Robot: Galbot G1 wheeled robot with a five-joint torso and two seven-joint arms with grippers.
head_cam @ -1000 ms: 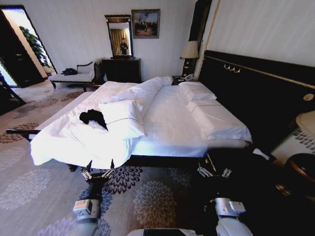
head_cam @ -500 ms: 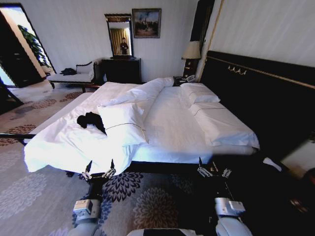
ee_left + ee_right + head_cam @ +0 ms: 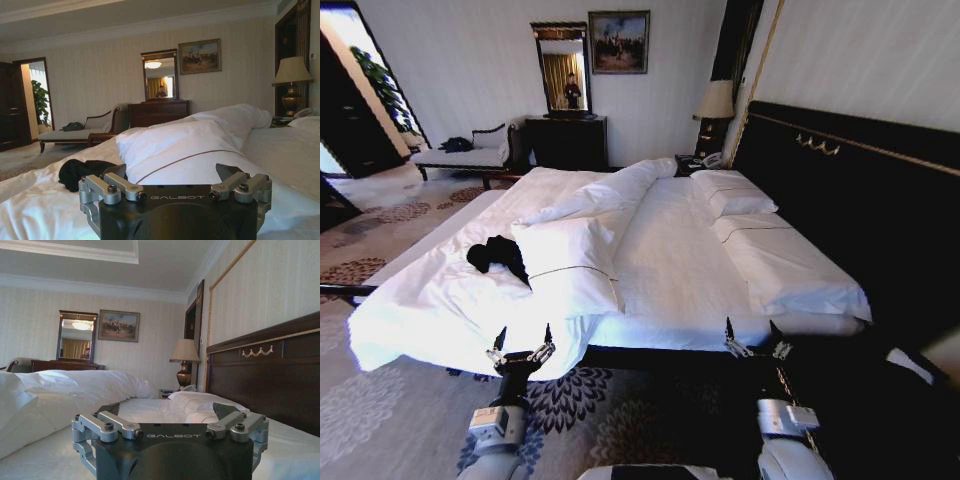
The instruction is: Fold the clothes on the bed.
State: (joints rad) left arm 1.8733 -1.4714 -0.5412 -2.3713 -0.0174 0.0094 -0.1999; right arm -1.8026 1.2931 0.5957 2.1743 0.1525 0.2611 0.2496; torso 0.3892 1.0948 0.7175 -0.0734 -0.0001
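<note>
Head view: left gripper (image 3: 521, 340) held low at the near edge of the bed (image 3: 680, 260), fingers spread apart, nothing between them; right gripper (image 3: 752, 336) level with it further along the same edge, nearer the dark headboard (image 3: 840, 190), fingers likewise spread and empty.

Black T-shirt (image 3: 496, 256) lies crumpled on the white duvet (image 3: 440, 300), ahead of the left gripper and slightly to its left, well apart from it; just beside the shirt, on its right, a white pillow (image 3: 565, 262) with a thin brown stripe; lettering on the shirt cannot be made out.

Left wrist view: left gripper (image 3: 175, 176) in the foreground, fingers wide; T-shirt (image 3: 85, 171) sits as a dark heap beyond its left finger, flush against the pillow (image 3: 185, 147); this low angle shows the pillow rising above the shirt, which the head view flattens; behind, a chaise lounge (image 3: 80, 132), a dark dresser (image 3: 159, 112) with mirror (image 3: 159, 75), a framed painting (image 3: 199, 56).

Right wrist view: right gripper (image 3: 169, 417) fingers wide; ahead of it bare white sheet and stacked pillows (image 3: 205, 402) by the headboard (image 3: 270, 375); a table lamp (image 3: 184, 360) and telephone (image 3: 188, 388) beyond.

Patterned carpet (image 3: 580, 400) under both arms in the head view.
</note>
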